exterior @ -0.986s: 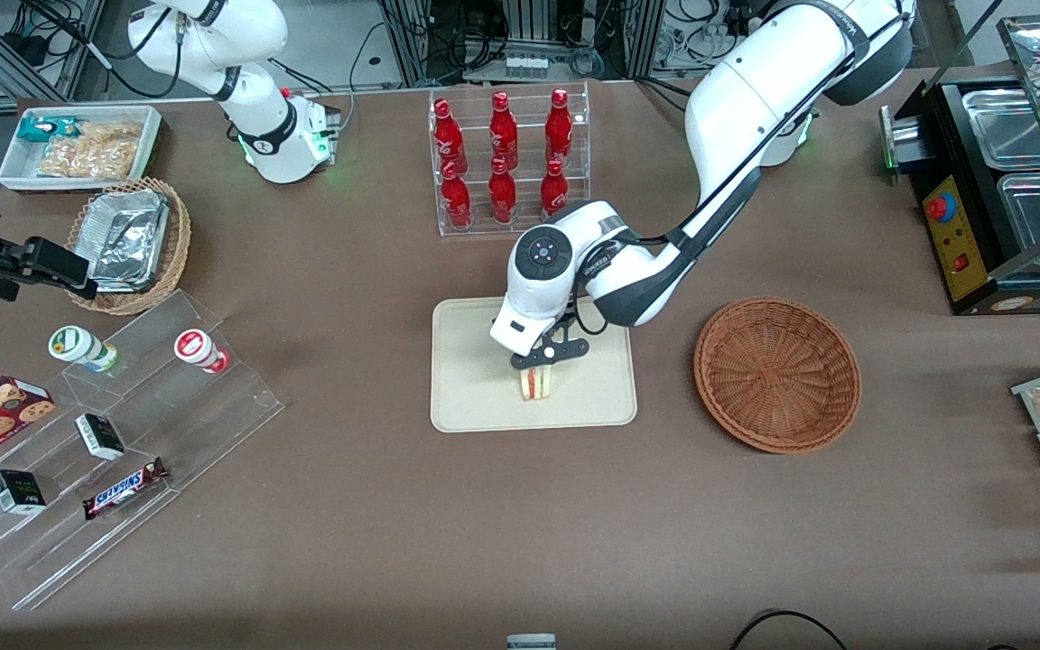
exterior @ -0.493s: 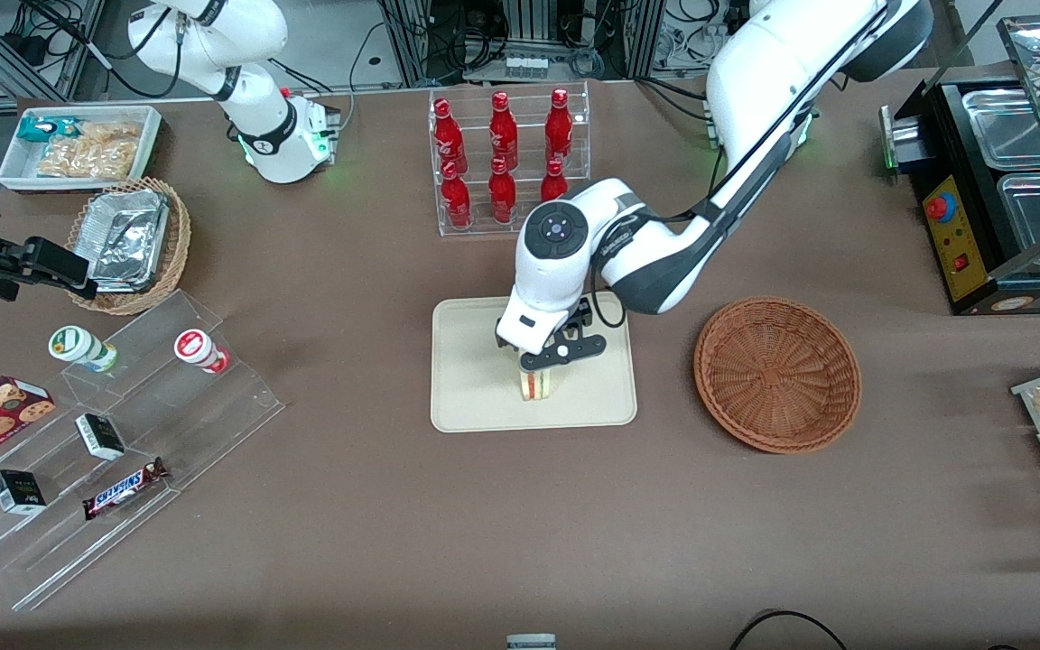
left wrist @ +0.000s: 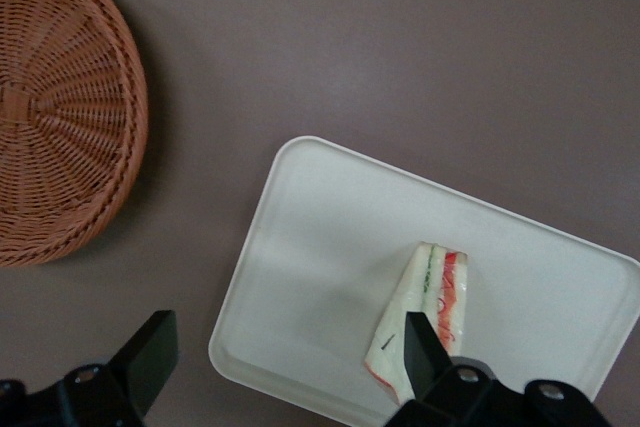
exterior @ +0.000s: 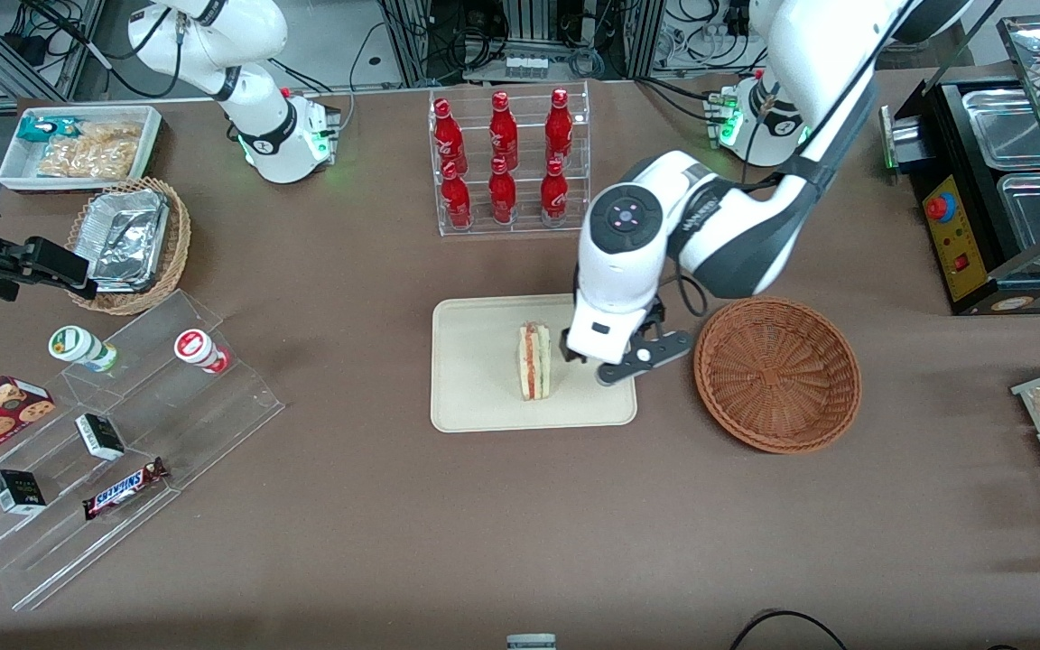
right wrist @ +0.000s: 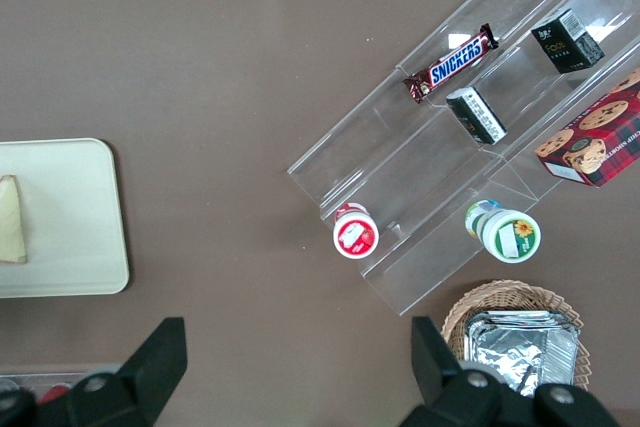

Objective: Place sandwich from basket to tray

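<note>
A: Front view first: we see the sandwich [exterior: 534, 362] resting on the tray [exterior: 475, 397] at the middle of the frame, standing on its edge with the red and green filling facing up. What do we have for the gripper [exterior: 615, 366]?

B: We find it just beside the sandwich, raised over the tray's edge on the side toward the basket [exterior: 778, 374]. It is not touching the sandwich.

A: And the fingers [left wrist: 150, 355]?

B: In the left wrist view we see them spread wide apart, with nothing between them. One dark fingertip overlaps the sandwich [left wrist: 425, 314] in that view, yet the front view shows a gap between gripper and bread.

A: The basket [left wrist: 55, 112]?

B: We see it bare, only woven wicker showing. It sits on the brown surface [exterior: 520, 506] right of centre in the front frame, near the tray [left wrist: 320, 267] but apart from it.

A: Anything else around?

B: At the upper middle of the front frame we see a clear rack of red bottles [exterior: 504, 153], farther from the camera than the tray. Toward the parked arm's end of the surface stands a clear stepped shelf [exterior: 105, 451] with a Snickers bar [exterior: 125, 487], and above it in the frame a lighter basket of foil containers [exterior: 130, 242].
</note>
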